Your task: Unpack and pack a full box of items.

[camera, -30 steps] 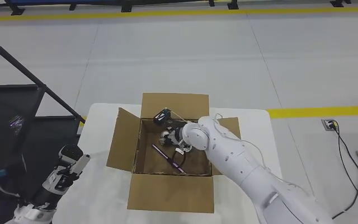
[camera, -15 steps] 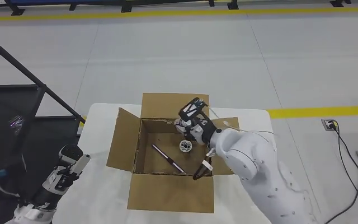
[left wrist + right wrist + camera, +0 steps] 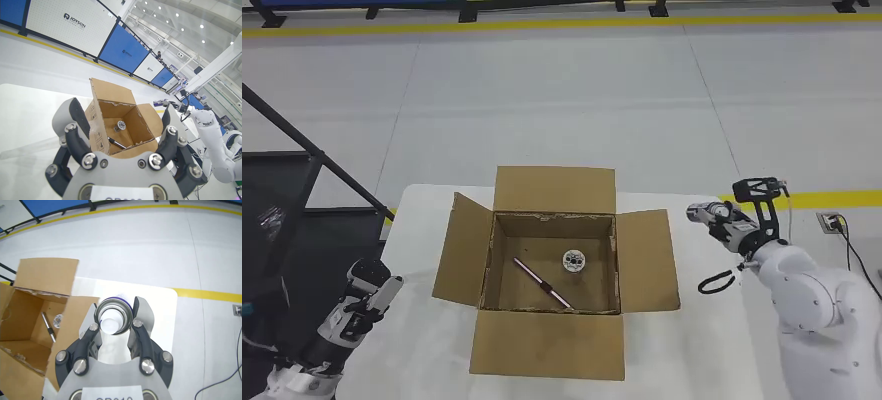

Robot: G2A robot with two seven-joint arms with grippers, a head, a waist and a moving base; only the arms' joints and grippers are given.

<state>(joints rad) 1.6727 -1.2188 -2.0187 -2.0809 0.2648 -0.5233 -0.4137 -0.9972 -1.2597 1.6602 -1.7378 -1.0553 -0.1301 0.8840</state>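
Jaws of the left gripper (image 3: 121,110) stand wide apart and empty at the near left corner of the white table (image 3: 682,350), facing the open brown cardboard box (image 3: 547,190). Further out on the right, the right gripper (image 3: 115,306) is closed across the round body of a silver metal aerosol can with a white cap and purple label (image 3: 113,318), holding it in the air beside the box's right flap. The can looks rigid and smooth, so it is probably slippery and would roll if laid on its side. How full or heavy it is cannot be told. A firm hold across the middle of the body seems safest. Only a narrow strip of bare table lies between that flap and the table's right edge, and the rounded far corner is close. Inside the box lie a thin metal rod (image 3: 542,283) and a short round metal part (image 3: 573,261), with open floor around them.
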